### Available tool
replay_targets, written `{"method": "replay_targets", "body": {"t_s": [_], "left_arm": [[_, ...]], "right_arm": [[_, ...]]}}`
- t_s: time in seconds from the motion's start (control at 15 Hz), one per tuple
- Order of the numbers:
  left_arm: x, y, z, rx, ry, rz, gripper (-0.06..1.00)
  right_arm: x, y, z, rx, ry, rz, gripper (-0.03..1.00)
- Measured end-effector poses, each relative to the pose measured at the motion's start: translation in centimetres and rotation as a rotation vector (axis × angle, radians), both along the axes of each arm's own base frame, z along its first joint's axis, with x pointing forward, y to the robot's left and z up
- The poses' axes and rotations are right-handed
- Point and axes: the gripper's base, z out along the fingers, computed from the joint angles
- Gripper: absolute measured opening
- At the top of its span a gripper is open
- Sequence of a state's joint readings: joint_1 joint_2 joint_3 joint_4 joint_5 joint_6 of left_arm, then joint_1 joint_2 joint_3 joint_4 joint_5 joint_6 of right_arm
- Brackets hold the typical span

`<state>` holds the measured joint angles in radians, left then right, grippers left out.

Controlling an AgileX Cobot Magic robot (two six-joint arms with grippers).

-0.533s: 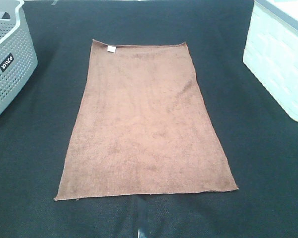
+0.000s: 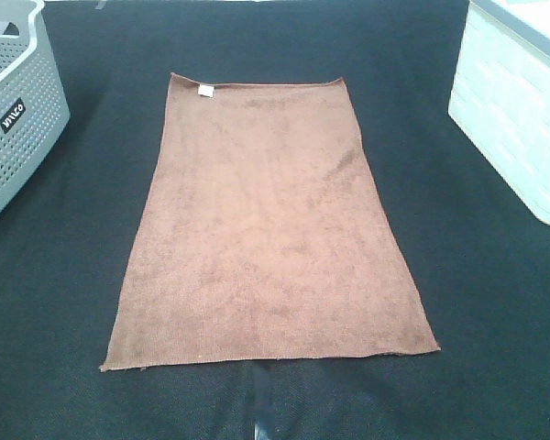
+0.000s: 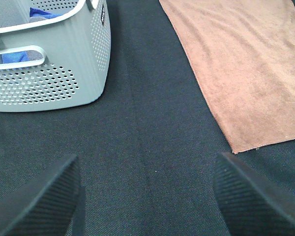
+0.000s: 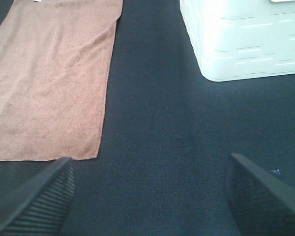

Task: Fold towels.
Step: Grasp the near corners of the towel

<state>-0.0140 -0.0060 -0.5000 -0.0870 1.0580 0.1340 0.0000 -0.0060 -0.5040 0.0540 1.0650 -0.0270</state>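
We've got the towel (image 2: 266, 229) flat on the bench (image 2: 495, 302) for folding; left pincer (image 3: 147, 196) and right pincer (image 4: 150, 196) gape empty, a corner ahead of each.

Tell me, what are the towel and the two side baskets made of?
Brown towel: likely terry cloth, matte, fuzzy nap, hemmed edges. Grey basket: seemingly moulded plastic, smooth, punched with small holes. White basket: probably plastic too, with pressed relief pattern.
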Motion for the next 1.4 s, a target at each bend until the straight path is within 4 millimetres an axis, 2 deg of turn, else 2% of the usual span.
{"method": "replay_targets", "body": {"t_s": [1.4], "left_arm": [[0.00,0.00,0.00,0.000,0.000,0.000,0.72]], "right_arm": [[0.00,0.00,0.00,0.000,0.000,0.000,0.78]]}}
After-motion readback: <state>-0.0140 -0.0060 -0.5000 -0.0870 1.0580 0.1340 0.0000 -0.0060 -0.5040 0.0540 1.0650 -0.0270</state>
